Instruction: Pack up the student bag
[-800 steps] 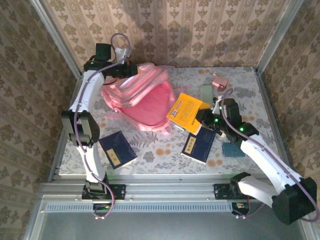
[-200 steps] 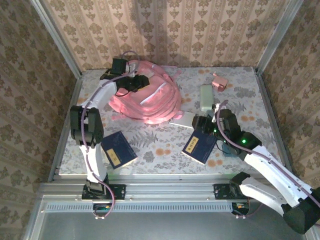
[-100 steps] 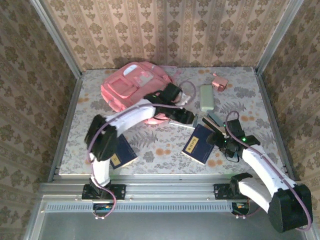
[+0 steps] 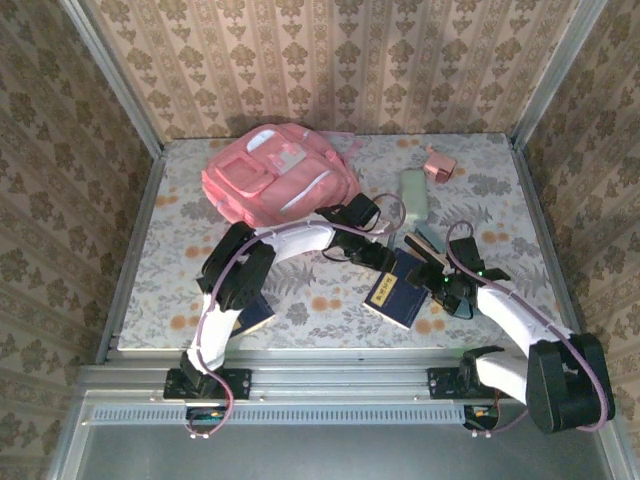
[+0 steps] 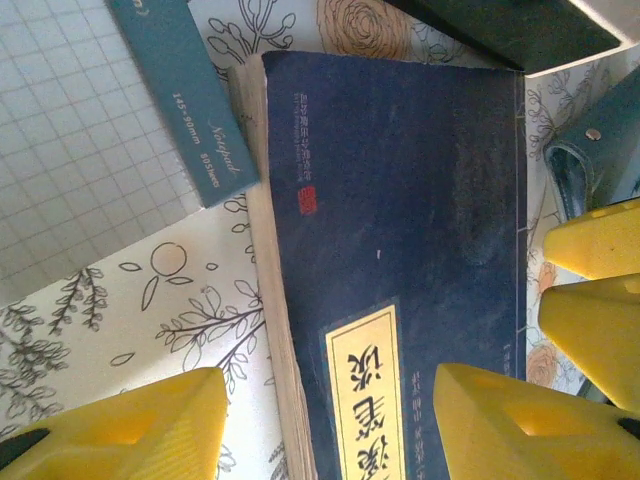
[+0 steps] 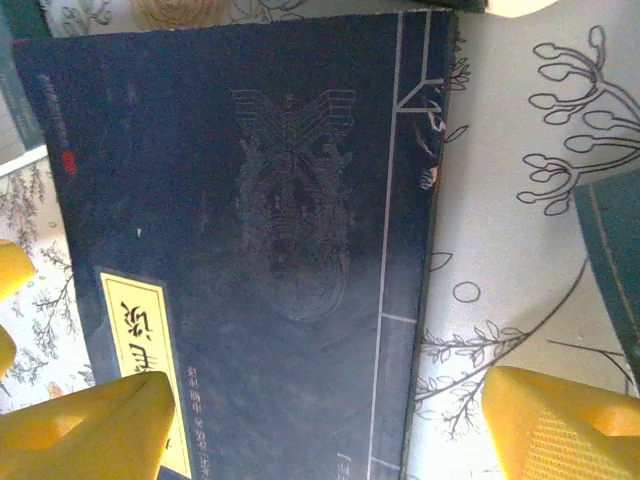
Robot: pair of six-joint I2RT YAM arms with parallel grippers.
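Floral cloth covers the table (image 4: 180,290), boxed in by patterned wallpaper. Both grippers hang over 1 navy book (image 4: 398,290) lying flat.

The left gripper (image 5: 330,420) is released. Its 2 yellow fingers (image 5: 120,425) stand apart, 1 over the cloth and 1 over the cover, with the book's page edge between them and nothing clamped. Just beyond its fingertips lies a teal notepad (image 5: 185,90) on grid paper.

The right gripper (image 6: 330,430) is spread wider and also holds nothing. 1 finger is over the cover, the other over bare cloth past the book's edge.

The student bag (image 4: 280,180) lies beyond and to the left of the left gripper (image 4: 385,262), well apart from the right gripper (image 4: 435,280), front pockets up. I cannot tell whether its mouth is open.

The step in hand looks like picking up this book. Next, 1 gripper must drop lower, close across an edge and lift, and the bag will likely need holding open.
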